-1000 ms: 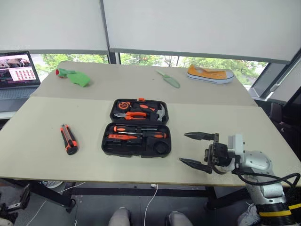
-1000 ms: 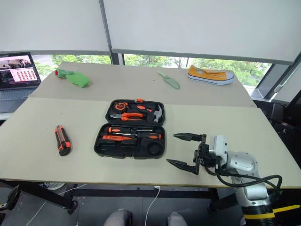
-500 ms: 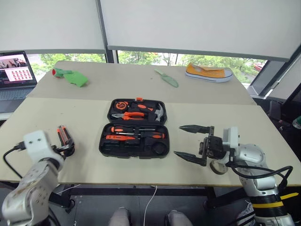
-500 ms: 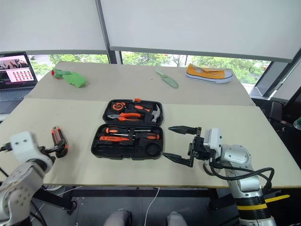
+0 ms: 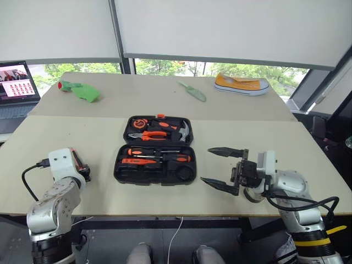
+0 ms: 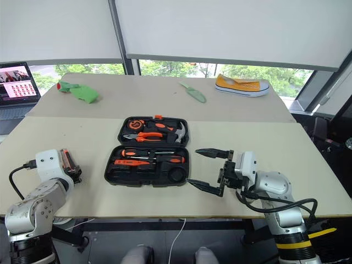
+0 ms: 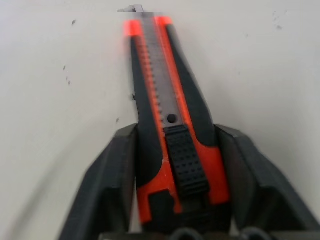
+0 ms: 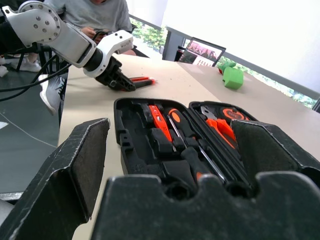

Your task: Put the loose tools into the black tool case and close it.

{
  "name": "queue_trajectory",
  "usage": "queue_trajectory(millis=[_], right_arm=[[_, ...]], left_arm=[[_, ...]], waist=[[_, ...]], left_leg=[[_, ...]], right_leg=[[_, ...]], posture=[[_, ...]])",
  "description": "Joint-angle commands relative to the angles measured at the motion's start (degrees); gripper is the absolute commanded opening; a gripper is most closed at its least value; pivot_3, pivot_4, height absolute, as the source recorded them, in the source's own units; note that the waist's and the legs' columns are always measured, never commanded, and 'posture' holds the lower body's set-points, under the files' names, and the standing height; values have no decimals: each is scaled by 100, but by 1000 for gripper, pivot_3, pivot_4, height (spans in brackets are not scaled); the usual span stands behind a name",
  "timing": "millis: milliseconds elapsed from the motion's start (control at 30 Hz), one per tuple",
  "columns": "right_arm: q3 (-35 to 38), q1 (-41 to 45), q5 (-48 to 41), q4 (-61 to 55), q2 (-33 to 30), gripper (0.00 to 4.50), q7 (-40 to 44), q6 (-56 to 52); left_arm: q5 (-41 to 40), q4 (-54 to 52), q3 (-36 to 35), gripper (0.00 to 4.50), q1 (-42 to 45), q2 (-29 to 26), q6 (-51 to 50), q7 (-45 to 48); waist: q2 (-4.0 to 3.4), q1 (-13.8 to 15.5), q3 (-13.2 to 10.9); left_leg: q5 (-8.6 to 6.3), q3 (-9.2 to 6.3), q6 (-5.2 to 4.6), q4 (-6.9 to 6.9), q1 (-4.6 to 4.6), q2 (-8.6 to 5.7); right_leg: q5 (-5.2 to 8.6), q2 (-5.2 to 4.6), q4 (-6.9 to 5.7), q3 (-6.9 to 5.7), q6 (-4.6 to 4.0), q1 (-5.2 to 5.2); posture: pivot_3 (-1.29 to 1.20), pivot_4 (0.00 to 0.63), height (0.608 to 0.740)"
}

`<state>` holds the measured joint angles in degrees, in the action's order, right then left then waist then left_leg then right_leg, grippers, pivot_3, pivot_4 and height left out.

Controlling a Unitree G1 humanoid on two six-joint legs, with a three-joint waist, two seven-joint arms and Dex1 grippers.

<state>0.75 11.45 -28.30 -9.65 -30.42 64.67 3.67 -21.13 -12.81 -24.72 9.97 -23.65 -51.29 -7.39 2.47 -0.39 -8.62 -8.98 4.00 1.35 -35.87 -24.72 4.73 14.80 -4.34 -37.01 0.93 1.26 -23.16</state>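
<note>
While one flat black plastic hinged tool case [image 5: 155, 149] lies open on the beige table [image 5: 258, 137], two grippers are seen in the left eye view. The right gripper [image 5: 224, 168] is held just beside the case's right edge, its two black fingers spread wide with nothing between them. The left gripper [image 5: 82, 171] is set down at one orange-and-black utility knife [image 5: 77, 162], well to the left of the case. Two long orange-and-black-handled screwdrivers [image 5: 159, 155] are counted in the case's near half. One green garden trowel [image 5: 192, 91] and one yellow sneaker [image 5: 241, 85] are placed far beyond the right gripper.

From the left wrist view, the knife is seen lying lengthwise between the two fingers [image 7: 107, 185], which are half closed and pressed against its sides; the knife rests on the table.

From the right wrist view, the parted fingers [image 8: 75, 165] are aimed at the open case, and the left gripper is seen beyond it at the knife. One person in a grey top [image 8: 95, 12] is seated past the table.
</note>
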Motion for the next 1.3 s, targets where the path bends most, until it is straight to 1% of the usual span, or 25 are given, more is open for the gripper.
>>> queue_trajectory(millis=[33, 67, 100, 133, 167, 200, 233, 267, 333, 367, 433, 533, 700, 800, 867, 1067, 1300], right_arm=[[92, -8, -32, -240, -102, 4500, -8, 18], [124, -3, -61, -256, -136, 4500, -1, -15], [186, -33, -85, -243, -217, 4500, 49, -24], [249, -63, -106, -211, -298, 4500, 94, -28], [284, -84, -120, -186, -357, 4500, 123, -24], [338, -112, -138, -159, -425, 4500, 139, -26], [375, -127, -163, -156, -463, 4500, 134, -46], [408, -143, -217, -197, -506, 4500, 122, -125], [440, -167, -294, -293, -570, 4500, 113, -270], [452, -194, -355, -379, -625, 4500, 120, -370], [469, -258, -450, -522, -735, 4500, 165, -532], [544, -371, -543, -749, -887, 4500, 200, -643], [623, -492, -607, -1015, -988, 4500, 41, -832], [652, -569, -593, -1163, -952, 4500, -110, -898], [647, -657, -557, -1215, -917, 4500, -175, -890], [657, -723, -646, -1407, -847, 4500, -415, -1042], [614, -742, -651, -1477, -838, 4500, -484, -1089]], left_arm=[[-123, 325, -8, 1796, -187, -840, 1303, 1890], [-424, 430, -119, 1796, -172, -1116, 1564, 2729], [-903, 478, -191, 1796, -226, -1528, 1840, 4142], [-1104, 637, -158, 1796, -279, -1909, 2282, 5322], [-1206, 787, -113, 1796, -314, -2156, 2634, 6099], [-1086, 1098, 134, 1796, -208, -2466, 3052, 6802], [-985, 1337, 342, 1796, -66, -2642, 3329, 7237], [-1033, 1476, 545, 1796, 176, -2737, 3407, 7657], [-1074, 1686, 847, 1796, 578, -2787, 3562, 8208], [-919, 1789, 1144, 1796, 785, -2812, 3877, 8632], [-602, 2024, 1601, 1796, 1100, -2815, 4403, 9175], [49, 2703, 2278, 1796, 1698, -2622, 5283, 9533], [708, 3632, 2856, 1796, 2246, -2321, 6684, 9903], [886, 3844, 3018, 1796, 2412, -2230, 6950, 9926], [1139, 4039, 3150, 1796, 2558, -2153, 7174, 9769], [1606, 4423, 3390, 1796, 2780, -1930, 7323, 9361], [1677, 4509, 3548, 1796, 2868, -1863, 7535, 9431]], waist=[[1, -8, -1], [7, -10, -5], [12, -13, -9], [17, -12, -12], [17, 3, -12], [11, 26, -11], [5, 43, -10], [-5, 73, -9], [-13, 119, -11], [-13, 118, -11], [-12, 112, -11], [-11, 113, -11], [-11, 90, -12], [-11, 93, -12], [-10, 106, -12], [-10, 115, -12], [-10, 97, -12]], left_leg=[[0, 0, 0, 1, -1, 0], [0, 1, 1, 1, -3, 0], [-1, 1, 2, 2, -9, 2], [-2, 2, 4, 2, -20, 6], [-2, 4, 5, 2, -38, 7], [-1, 4, 9, 1, -53, 5], [-1, 17, 9, 2, -54, 1], [-1, 22, 9, 2, -54, -3], [-1, 32, 9, 3, -55, -5], [0, 35, 8, 2, -58, -4], [2, 38, 4, -1, -67, 1], [28, 38, -38, -5, -82, 6], [31, 36, -43, -6, -84, 9], [31, 36, -44, -7, -86, 9], [31, 35, -44, -11, -89, 8], [32, 32, -45, -30, -90, 6], [32, 30, -46, -33, -88, 7]], right_leg=[[1, 0, 0, -1, -2, -2], [2, -1, 0, -1, -4, -5], [4, -1, -1, -5, -8, -13], [5, -2, -2, -9, -14, -26], [8, -5, -1, -13, -27, -46], [20, -11, 1, -16, -48, -67], [21, -22, 6, -11, -49, -87], [22, -27, 8, -10, -47, -87], [19, -31, 14, -6, -42, -85], [17, -30, 14, -6, -38, -84], [13, -23, 12, 0, -31, -66], [-4, -11, 8, 4, -1, -80], [-5, 1, -2, 13, 2, -87], [-4, 1, -2, 15, 4, -89], [-2, 1, -6, 15, 8, -89], [-5, -1, -6, 16, 22, -77], [-6, 1, -10, 17, 22, -76]], posture=[[0, 150, 740], [0, 150, 740], [0, 150, 740], [0, 150, 740], [0, 150, 740], [0, 150, 740], [0, 150, 740], [0, 150, 740], [0, 150, 740], [0, 150, 740], [0, 150, 740], [0, 150, 740], [0, 150, 740], [0, 150, 740], [0, 150, 740], [0, 150, 740], [0, 150, 740]])
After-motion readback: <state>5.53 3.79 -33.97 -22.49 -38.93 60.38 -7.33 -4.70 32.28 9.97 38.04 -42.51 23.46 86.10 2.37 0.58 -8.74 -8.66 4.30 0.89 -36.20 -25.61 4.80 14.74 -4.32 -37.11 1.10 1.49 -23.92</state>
